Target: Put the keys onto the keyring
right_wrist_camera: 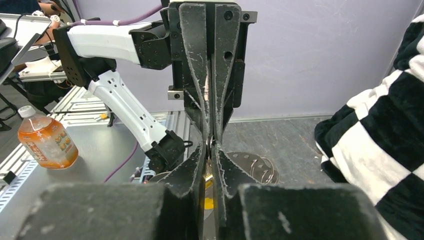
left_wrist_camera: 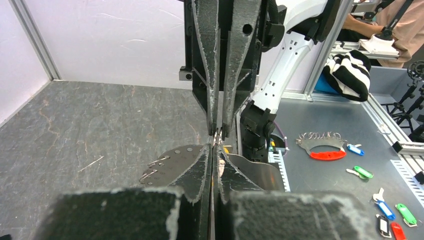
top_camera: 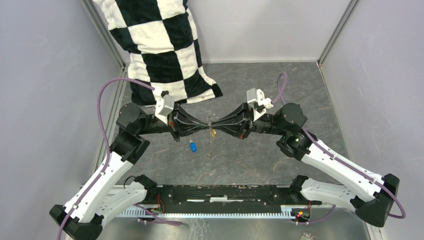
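Note:
My left gripper [top_camera: 206,126] and right gripper [top_camera: 216,125] meet tip to tip above the middle of the table. The yellow-headed key [top_camera: 213,133] hangs just under the tips. In the right wrist view its yellow head [right_wrist_camera: 208,202] sits between the shut fingers of my right gripper [right_wrist_camera: 210,145]. My left gripper [left_wrist_camera: 215,145] is shut on a flat metal plate at its tips, which appears to be the keyring [top_camera: 210,142], seen only as a faint thin line from above. The blue-headed key [top_camera: 193,146] lies on the table below my left gripper.
A black-and-white checkered cloth [top_camera: 160,45] hangs at the back left and fills the right edge of the right wrist view [right_wrist_camera: 380,130]. An orange drink bottle [right_wrist_camera: 46,142] and spare coloured keys [left_wrist_camera: 385,210] lie outside the enclosure. Walls enclose the table on three sides.

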